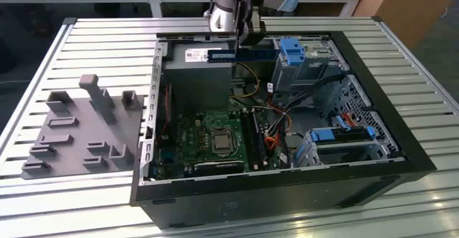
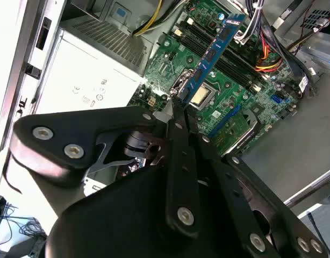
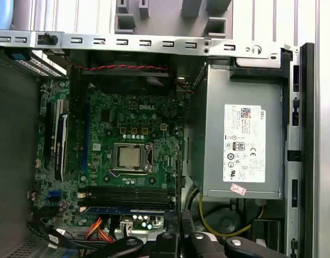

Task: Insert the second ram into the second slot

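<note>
The black gripper (image 2: 177, 103) clamps the middle of the thin flat blue circuit-board ram stick (image 2: 212, 56), likely light, rigid yet fragile, best held by its edges

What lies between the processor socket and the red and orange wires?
The long dark memory slots and a blue strip; the first wrist view shows them between socket and wires.

One end of the second ram (image 2: 216, 51) behind the hand (image 2: 174, 107)
</note>
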